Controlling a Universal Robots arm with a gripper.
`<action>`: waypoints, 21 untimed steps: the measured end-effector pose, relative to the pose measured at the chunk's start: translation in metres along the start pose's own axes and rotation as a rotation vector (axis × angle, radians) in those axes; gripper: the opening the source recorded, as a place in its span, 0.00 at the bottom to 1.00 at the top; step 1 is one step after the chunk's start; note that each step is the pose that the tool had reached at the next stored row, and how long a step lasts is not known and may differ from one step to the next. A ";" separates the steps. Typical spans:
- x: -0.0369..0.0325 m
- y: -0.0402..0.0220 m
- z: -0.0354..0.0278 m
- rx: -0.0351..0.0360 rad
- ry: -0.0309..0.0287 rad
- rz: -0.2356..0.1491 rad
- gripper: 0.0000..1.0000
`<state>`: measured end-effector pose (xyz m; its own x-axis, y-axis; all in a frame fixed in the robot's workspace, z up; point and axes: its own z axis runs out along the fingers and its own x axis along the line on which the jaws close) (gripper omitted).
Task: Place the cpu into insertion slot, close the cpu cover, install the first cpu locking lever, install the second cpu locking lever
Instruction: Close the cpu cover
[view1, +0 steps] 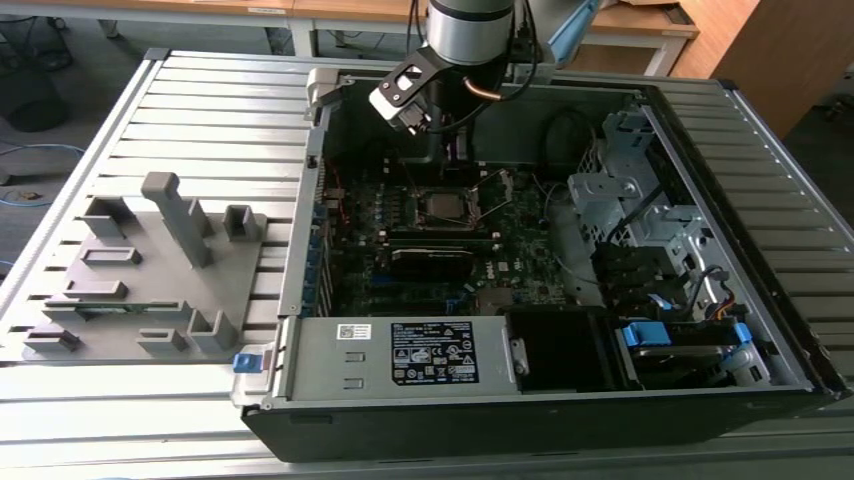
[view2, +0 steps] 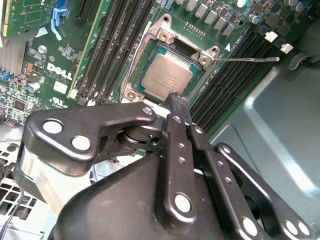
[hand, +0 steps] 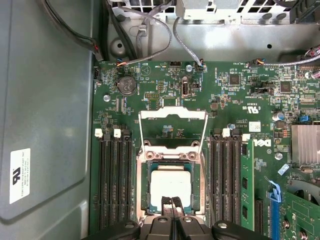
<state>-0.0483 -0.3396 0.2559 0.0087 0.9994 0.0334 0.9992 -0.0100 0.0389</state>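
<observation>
Cpu (view1: 443, 207) is sitting in the insertion slot (view1: 445, 192) inside the open computer case (view1: 534, 415) in the exterior view, with the gripper (view1: 454, 152) hanging just above. In the second wrist view, the fingertips (view2: 176, 102) are pressing together, grasping nothing, over the chip's edge. In the first wrist view, the cpu cover (hand: 173, 114) is standing swung open.

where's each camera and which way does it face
exterior view: off the arm, looking down into the computer case; arm and gripper show.
first wrist view: on the wrist, squarely over the cpu; shut fingertips show.
second wrist view: on the wrist, slanting past gripper linkage at the cpu.
shared: both wrist views show cpu in insertion slot.
</observation>
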 end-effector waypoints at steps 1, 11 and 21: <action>0.0000 0.0000 0.0000 0.0000 0.0001 0.000 0.11; 0.0001 0.0001 -0.0043 0.0002 -0.0004 0.000 0.11; 0.0002 0.0003 -0.0081 0.0001 -0.0002 0.000 0.11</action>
<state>-0.0483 -0.3397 0.2640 0.0087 0.9994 0.0332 0.9992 -0.0100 0.0388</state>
